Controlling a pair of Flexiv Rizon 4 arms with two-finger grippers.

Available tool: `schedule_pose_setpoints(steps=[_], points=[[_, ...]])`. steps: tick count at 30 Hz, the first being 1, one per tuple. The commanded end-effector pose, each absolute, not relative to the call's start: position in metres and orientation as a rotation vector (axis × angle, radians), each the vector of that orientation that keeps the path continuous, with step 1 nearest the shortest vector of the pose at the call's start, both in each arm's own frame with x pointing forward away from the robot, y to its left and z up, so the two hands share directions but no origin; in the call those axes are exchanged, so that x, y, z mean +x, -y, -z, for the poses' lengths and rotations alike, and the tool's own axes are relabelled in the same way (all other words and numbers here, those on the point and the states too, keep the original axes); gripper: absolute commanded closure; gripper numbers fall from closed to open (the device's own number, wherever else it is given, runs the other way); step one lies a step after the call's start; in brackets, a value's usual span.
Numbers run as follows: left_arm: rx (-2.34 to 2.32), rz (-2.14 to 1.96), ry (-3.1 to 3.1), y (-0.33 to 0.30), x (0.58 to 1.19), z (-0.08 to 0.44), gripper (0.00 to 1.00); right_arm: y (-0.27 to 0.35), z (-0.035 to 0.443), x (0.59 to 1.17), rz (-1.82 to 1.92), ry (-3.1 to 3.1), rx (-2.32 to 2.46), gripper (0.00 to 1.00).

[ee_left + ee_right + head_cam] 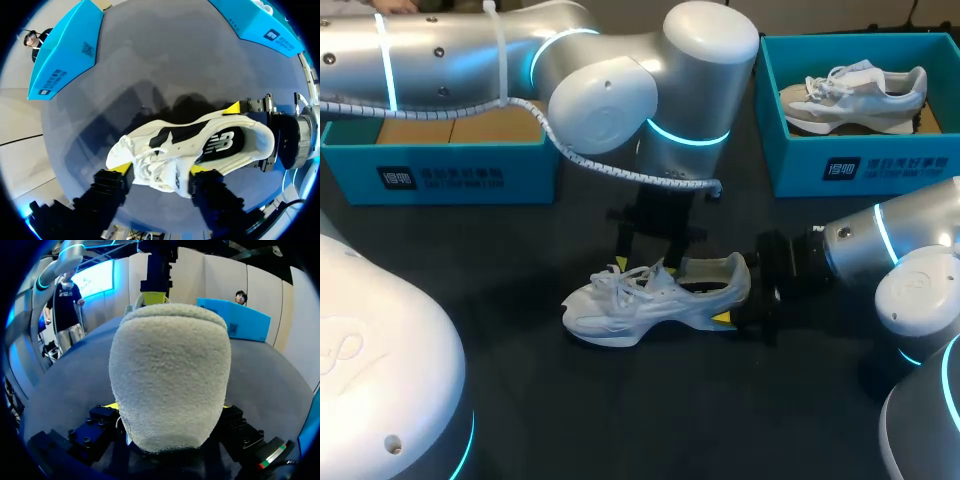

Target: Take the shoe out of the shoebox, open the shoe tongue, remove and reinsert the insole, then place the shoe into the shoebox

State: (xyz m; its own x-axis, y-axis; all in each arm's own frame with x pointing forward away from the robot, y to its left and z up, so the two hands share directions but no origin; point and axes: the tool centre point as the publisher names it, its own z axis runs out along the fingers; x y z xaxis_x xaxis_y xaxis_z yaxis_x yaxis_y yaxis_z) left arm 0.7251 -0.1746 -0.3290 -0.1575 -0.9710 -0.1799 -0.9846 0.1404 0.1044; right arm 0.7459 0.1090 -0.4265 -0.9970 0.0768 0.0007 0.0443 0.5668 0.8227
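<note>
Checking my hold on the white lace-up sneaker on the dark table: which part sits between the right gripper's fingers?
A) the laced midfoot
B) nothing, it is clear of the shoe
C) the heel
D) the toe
C: the right gripper has its yellow tips against both sides of the heel of the white lace-up sneaker, which lies on the dark table, while the left gripper is closing on the laced midfoot.

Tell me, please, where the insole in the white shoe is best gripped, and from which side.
Grip the insole by its heel end, probably from above: the shoe stands upright, opening upward, and only that end lies bare; the front hides under the laces.
</note>
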Motion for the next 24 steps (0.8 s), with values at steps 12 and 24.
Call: schedule_pose_setpoints(steps=[12, 24], points=[[-2.012, -0.297, -2.464, 0.175, 0.711, 0.312, 1.00, -0.112, 0.432, 0.747, -1.435, -2.751, 0.109, 1.00], [-2.050, -0.206, -2.450, 0.150, 0.700, 0.296, 1.00, -0.112, 0.432, 0.747, -1.435, -2.751, 0.109, 1.00]])
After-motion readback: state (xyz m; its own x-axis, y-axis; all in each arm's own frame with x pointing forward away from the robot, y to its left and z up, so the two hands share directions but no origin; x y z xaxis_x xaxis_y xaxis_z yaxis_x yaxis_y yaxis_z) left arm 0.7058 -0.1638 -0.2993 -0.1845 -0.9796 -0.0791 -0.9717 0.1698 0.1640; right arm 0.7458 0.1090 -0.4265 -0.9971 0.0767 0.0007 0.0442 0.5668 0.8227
